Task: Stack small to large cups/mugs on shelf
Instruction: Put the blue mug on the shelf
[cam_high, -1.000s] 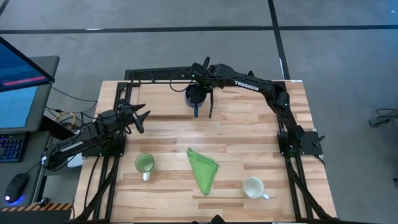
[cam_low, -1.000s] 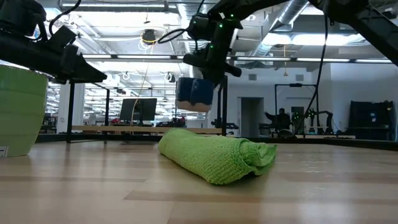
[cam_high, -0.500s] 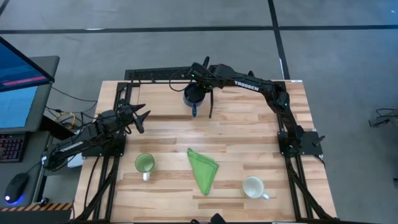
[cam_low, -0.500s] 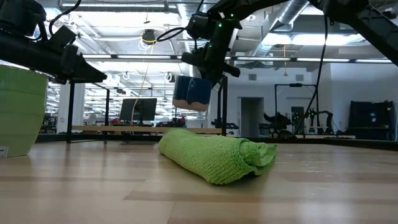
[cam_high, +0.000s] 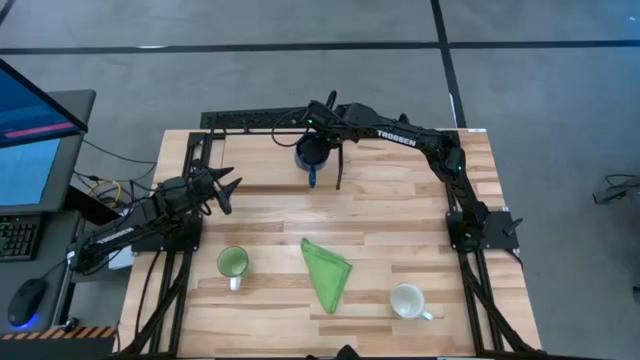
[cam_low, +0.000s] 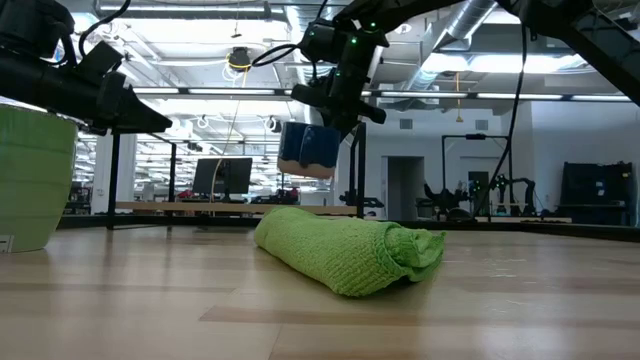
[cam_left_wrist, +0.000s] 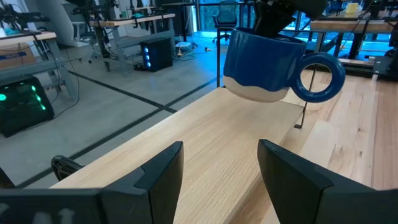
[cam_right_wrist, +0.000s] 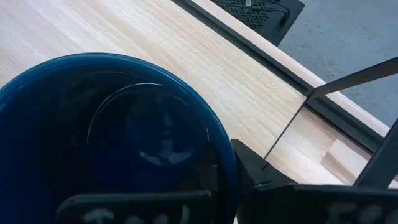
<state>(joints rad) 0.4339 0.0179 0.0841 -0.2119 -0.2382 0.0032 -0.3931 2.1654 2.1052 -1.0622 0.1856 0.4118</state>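
Observation:
My right gripper (cam_low: 337, 100) reaches to the table's far middle and is shut on the dark blue mug (cam_high: 312, 153), which hangs in the air (cam_low: 308, 150) above the shelf's wooden base. The shelf (cam_high: 260, 121) is a black rod frame at the far edge, with an upright rod (cam_low: 357, 180) beside the mug. The light green mug (cam_high: 232, 263) and the white mug (cam_high: 407, 300) stand on their bases near the near edge. My left gripper (cam_left_wrist: 217, 168) is open, raised over the table's left side and facing the blue mug (cam_left_wrist: 267, 62). My right gripper holds the blue mug by its rim (cam_right_wrist: 229, 163), one finger inside the cup (cam_right_wrist: 208, 171) and one outside (cam_right_wrist: 264, 180). The fingers come from above, pointing down. The mug is lifted clear and slightly tilted, its handle (cam_high: 314, 180) toward the table's near edge.
A folded green cloth (cam_high: 327, 272) lies between the green and white mugs, filling the middle of the low view (cam_low: 345, 250). The shelf's thin rods (cam_right_wrist: 292, 118) stand close around the carried mug. A monitor and keyboard sit off the table's left side.
My right gripper has carried the blue mug a little toward the table's left, still lifted and still held. It has kept nearly still in the last half second. The left arm has not moved.

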